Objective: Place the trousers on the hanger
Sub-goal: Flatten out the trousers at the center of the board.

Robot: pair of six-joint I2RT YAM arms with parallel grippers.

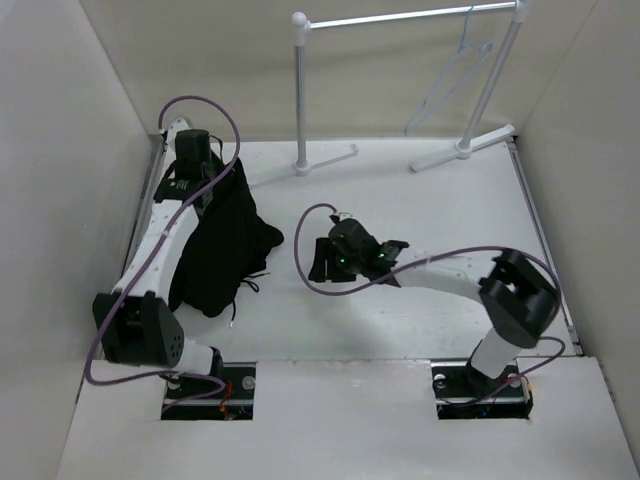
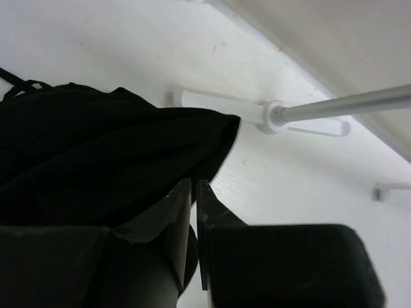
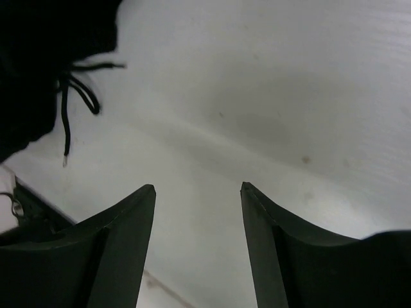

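The plain black soft-cloth trousers (image 1: pixel 225 245) are gathered at the left side of the white bench (image 1: pixel 420 300). The upper part lies on the bench beneath the left tool (image 2: pixel 194 187), and the lower folds are slumped on the bench surface. The left tool is closed tightly, and nothing is pinched between its jaws, as is seen in the left wrist view. The long axis of the bundle runs from the raised tool at the far left down toward the near edge, where the thin black drawstring (image 3: pixel 77 96) trails onto the bench.

The thin pale bluish-white triangular hanger (image 1: pixel 448 85) is hung by its hook from the rail of the white-and-metal stand (image 1: pixel 400 18) at the far right. It is well apart from the trousers and lies diagonally across the bench from the left tool.

The right tool (image 3: pixel 198 186) is held low over the middle of the bench, just beside the trousers and between them and the hanger. Its jaws are spread apart and nothing is held or touched by them; only bare bench is seen between them. They are pointed toward the drawstring end of the cloth.

The right arm is judged to be the nearer one to the hanger.
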